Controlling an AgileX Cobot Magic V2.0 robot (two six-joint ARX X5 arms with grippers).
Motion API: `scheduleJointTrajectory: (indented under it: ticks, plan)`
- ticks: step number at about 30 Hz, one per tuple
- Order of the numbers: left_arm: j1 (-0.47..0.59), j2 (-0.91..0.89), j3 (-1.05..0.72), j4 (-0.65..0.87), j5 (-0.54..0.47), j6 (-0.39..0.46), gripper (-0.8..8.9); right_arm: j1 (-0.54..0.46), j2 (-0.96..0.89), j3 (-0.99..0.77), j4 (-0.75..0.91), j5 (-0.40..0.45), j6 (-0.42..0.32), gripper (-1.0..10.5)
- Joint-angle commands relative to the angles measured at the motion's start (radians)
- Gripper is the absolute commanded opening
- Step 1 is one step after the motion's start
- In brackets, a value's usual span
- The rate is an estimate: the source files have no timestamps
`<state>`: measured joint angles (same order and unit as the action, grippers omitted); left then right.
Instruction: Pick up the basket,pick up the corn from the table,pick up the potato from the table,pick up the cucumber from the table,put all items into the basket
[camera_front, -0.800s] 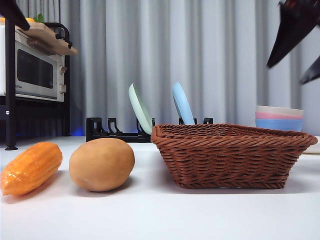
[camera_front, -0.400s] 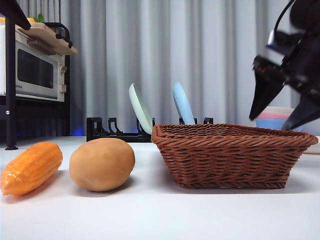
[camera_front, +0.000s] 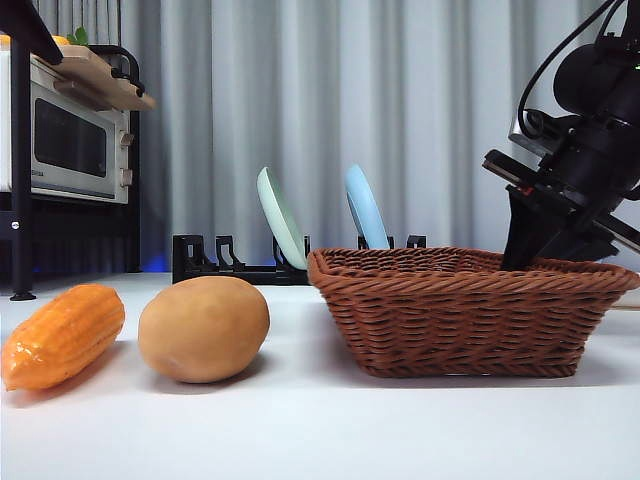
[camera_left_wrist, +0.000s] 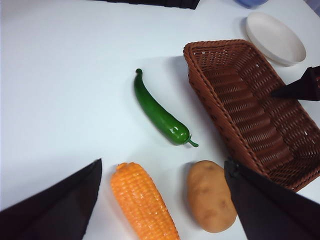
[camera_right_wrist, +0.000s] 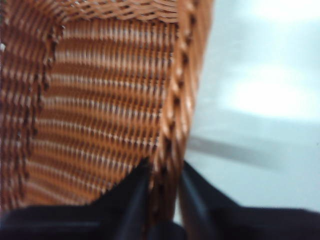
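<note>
The reddish-brown wicker basket stands on the white table, to the right in the front view. My right gripper is down at its right end, with the jaws on either side of the braided rim and closed on it. The orange corn and the tan potato lie to the left of the basket. The left wrist view shows the dark green cucumber on the table behind them; it is hidden in the front view. My left gripper hangs open and empty high above the corn and the potato.
A black dish rack at the back holds a pale green plate and a blue plate. A microwave on a black shelf stands at the far left. A white dish lies beyond the basket.
My right gripper has come down from the upper right to the basket's right end and closed on the rim. The basket has shifted slightly. The corn and potato have not moved.
</note>
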<state>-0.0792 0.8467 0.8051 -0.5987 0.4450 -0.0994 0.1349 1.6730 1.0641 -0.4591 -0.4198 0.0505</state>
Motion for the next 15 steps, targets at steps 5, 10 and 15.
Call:
scheduleJointTrajectory:
  ticks: [5, 10, 15]
  plan:
    - [-0.022, 0.073, 0.004, 0.045, 0.007, -0.068, 4.09, -0.003, -0.066, 0.003, 0.001, 0.0, 0.068, -0.1]
    - [-0.084, 0.188, 0.021, 0.118, 0.008, -0.092, 4.09, -0.003, -0.169, 0.003, 0.001, 0.001, 0.079, -0.1]
    - [-0.169, 0.364, 0.092, 0.15, -0.016, -0.116, 4.09, -0.004, -0.302, 0.003, -0.002, 0.007, 0.084, -0.1]
